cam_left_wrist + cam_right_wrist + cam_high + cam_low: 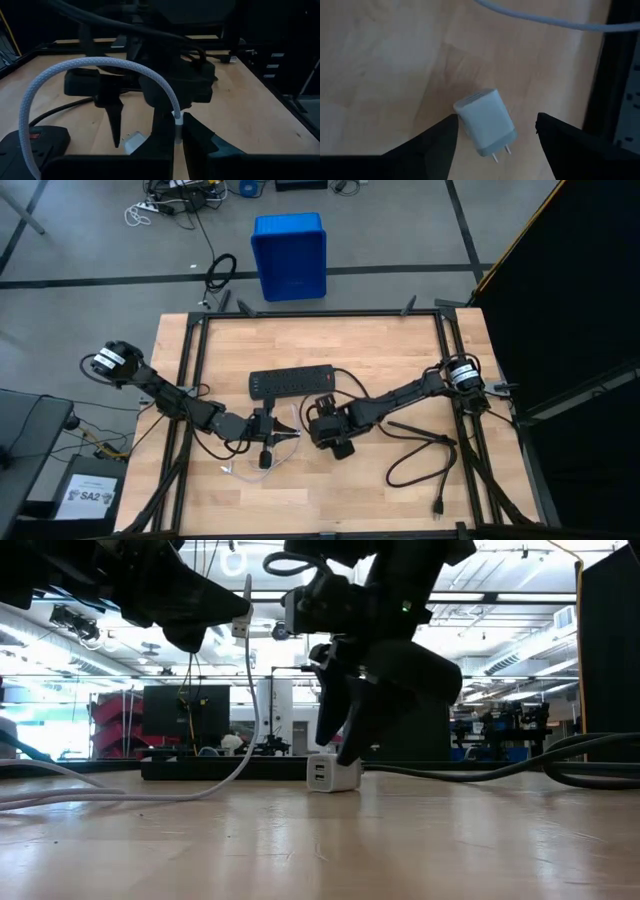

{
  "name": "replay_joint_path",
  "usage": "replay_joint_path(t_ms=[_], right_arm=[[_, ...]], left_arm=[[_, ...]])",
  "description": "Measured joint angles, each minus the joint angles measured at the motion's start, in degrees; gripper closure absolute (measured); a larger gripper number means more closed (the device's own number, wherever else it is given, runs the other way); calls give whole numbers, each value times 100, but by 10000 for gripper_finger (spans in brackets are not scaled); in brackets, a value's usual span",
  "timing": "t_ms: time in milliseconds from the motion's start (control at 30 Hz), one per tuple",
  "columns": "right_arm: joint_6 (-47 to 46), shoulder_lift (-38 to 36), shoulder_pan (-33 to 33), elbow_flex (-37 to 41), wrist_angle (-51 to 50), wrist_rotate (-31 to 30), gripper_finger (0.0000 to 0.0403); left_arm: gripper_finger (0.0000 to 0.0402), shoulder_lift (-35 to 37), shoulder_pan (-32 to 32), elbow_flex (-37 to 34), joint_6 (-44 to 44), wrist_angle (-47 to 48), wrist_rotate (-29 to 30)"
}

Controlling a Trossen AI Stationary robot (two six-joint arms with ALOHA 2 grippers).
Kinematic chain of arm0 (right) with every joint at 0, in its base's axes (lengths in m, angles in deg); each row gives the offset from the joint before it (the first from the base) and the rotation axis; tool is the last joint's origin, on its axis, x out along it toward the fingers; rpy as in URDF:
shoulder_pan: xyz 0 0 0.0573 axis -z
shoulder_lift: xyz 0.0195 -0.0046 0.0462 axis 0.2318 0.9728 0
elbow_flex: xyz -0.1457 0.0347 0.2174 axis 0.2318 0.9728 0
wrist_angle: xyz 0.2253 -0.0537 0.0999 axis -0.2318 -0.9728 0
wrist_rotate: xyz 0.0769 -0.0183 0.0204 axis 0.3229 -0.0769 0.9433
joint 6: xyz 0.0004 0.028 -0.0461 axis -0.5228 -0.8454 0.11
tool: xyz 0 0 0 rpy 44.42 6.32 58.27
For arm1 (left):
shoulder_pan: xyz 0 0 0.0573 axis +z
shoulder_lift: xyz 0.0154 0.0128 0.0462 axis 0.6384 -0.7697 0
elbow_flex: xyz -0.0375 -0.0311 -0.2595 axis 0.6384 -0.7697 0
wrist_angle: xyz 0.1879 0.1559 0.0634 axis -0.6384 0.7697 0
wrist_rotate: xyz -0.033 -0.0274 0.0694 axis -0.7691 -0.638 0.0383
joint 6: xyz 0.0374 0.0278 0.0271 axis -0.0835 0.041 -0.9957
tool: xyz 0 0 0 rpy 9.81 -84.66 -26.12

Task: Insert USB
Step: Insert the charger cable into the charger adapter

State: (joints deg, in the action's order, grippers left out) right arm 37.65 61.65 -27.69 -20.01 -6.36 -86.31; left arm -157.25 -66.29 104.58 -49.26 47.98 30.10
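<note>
The USB cable [100, 62] is thin, whitish-grey and braided. It arcs out of my left gripper [177, 135], which is shut on its plug end, held above the table in the low view [238, 622]. The cable [248, 700] hangs down and trails along the tabletop [240, 464]. My right gripper [496, 119] is open and points down over a small white cube adapter [486, 122]. The adapter lies on its side on the wood [333, 773], between the two fingers and apart from them. In the high view the two grippers [272, 428] [325, 425] stand close together at the table's middle. My left gripper pinches the USB cable's plug end [177, 119] between its two fingers, which lie roughly level and point toward the table's right. The plug end is lifted clear. The cable curves away from the fingers and hangs slack, and its far length [90, 796] rests on the table.
A black power strip [295, 383] lies just beyond the grippers, toward the far edge. A thick black cord [420, 455] loops on the table's right half. Bare wood lies toward the near edge. A blue bin [289, 255] stands on the floor beyond the table.
</note>
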Motion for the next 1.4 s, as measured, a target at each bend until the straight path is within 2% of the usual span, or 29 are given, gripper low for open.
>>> replay_joint_path(t_ms=[100, 467, 900, 1033, 1200, 1400], right_arm=[[-36, 23, 60, 2, 24, 204, 159], [-92, 297, 105, -4, 157, 348, 166], [-535, 295, 170, 2, 161, 386, 269], [-906, 280, 271, -5, 129, 701, 290], [-1131, 280, 329, -3, 358, 1098, 290], [-1289, 299, 236, 7, 1382, 1810, 290]], left_arm=[[401, 0, 0, 0, 0, -1, -1], [401, 0, 0, 0, 2, 48, -65], [401, 0, 0, 0, 4, -4, -85], [401, 0, 0, 0, -17, -12, -85], [401, 0, 0, 0, -22, -117, -162], [401, 0, -203, 0, -428, -677, -509]])
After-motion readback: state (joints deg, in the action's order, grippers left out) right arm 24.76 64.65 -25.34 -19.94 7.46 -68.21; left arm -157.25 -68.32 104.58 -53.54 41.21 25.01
